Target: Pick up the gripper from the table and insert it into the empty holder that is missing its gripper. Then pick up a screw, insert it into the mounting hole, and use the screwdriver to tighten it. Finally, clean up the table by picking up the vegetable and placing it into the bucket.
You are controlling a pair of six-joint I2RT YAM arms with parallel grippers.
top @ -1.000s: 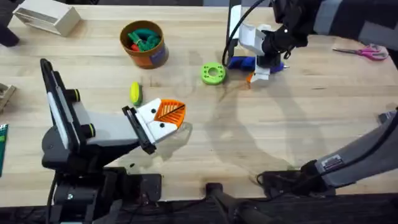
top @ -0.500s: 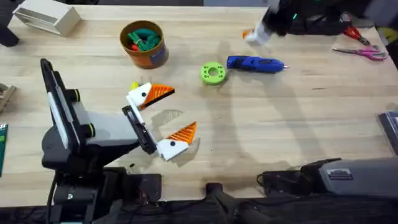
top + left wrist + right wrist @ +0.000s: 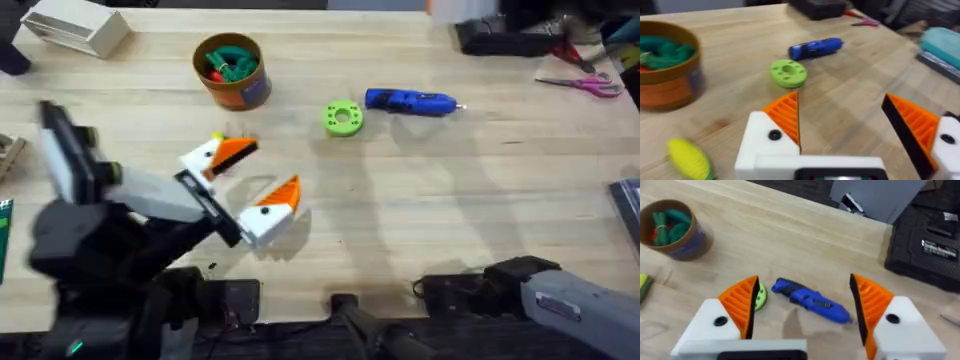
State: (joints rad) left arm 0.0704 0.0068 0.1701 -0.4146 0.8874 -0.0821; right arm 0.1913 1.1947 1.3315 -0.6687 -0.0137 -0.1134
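Note:
My left gripper (image 3: 272, 165) (image 3: 841, 95) is open above the table, white fingers with orange ribbed pads. The yellow-green vegetable (image 3: 687, 159) (image 3: 215, 137) lies just beside its far finger, outside the gap. The orange bucket (image 3: 243, 92) (image 3: 670, 92) stands beyond it with green and red toys inside. The blue screwdriver (image 3: 410, 101) (image 3: 812, 300) lies flat on the wood. My right gripper (image 3: 804, 277) hangs open high above the screwdriver, holding nothing. Both its fingers carry orange pads. A loose gripper tip, a screw and an empty holder are out of view.
A green ring disc (image 3: 343, 118) (image 3: 788, 73) sits between bucket and screwdriver. Pink-handled scissors (image 3: 585, 83) lie at the far right, a white box (image 3: 80, 28) at the far left. A black case (image 3: 925, 250) stands at the far edge.
My right gripper left the screwdriver and rose toward the far edge. My left gripper went from shut to open and shifted left toward the vegetable.

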